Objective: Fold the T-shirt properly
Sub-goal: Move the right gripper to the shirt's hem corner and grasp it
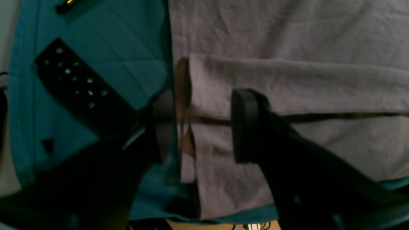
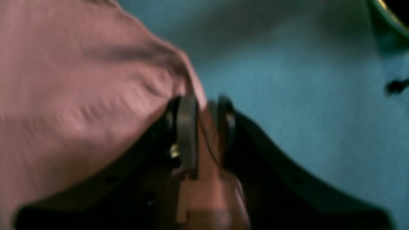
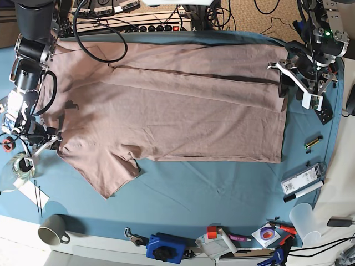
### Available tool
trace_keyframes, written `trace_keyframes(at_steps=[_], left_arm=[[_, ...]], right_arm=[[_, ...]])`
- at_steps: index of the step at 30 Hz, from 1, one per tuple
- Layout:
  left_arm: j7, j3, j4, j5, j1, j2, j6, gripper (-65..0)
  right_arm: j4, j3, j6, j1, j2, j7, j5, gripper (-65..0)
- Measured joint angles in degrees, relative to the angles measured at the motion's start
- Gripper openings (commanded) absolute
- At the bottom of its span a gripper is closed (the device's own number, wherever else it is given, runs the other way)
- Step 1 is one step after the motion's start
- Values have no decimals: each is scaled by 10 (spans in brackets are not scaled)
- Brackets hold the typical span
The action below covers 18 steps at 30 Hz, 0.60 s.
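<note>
The mauve-tan T-shirt (image 3: 177,111) lies spread across the teal table cloth (image 3: 211,188). Its far long side is folded inward, and one sleeve (image 3: 111,177) sticks out toward the front left. At the shirt's right end my left gripper (image 3: 285,83) stands open. In the left wrist view its fingers (image 1: 244,124) straddle the folded edge of the T-shirt (image 1: 287,73), one finger over cloth and the other over the table cloth. At the left end my right gripper (image 3: 55,136) is closing on the shirt's edge. The blurred right wrist view shows the right gripper (image 2: 207,127) with the edge of the T-shirt (image 2: 64,80) between its still-parted pads.
A black remote-like bar (image 1: 76,83) lies on the table cloth beside the left gripper. A power strip (image 3: 150,25) and cables run along the back. A mug (image 3: 52,233), a blue tool (image 3: 166,247), a plastic cup (image 3: 305,219) and small items line the front edge.
</note>
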Motion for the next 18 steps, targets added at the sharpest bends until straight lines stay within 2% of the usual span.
trace_keyframes(at_steps=[1, 5, 9, 12, 16, 18], left_arm=[[0, 0, 0, 0, -1, 0, 0, -354], [0, 0, 0, 0, -2, 0, 0, -354], [0, 0, 0, 0, -3, 2, 0, -354], [0, 0, 0, 0, -3, 2, 0, -354], [-2, 0, 0, 0, -3, 2, 0, -354], [-4, 0, 0, 0, -4, 3, 0, -354]], right_arm=[[1, 0, 0, -3, 1, -4, 4, -644], [9, 0, 0, 2, 7, -106, 36, -650], [35, 0, 2, -10, 16, -165, 106, -650], [80, -2, 2, -25, 23, -231, 142, -650], [160, -6, 4, -77, 41, -313, 247, -650], [203, -2, 12, -107, 50, -325, 260, -650]])
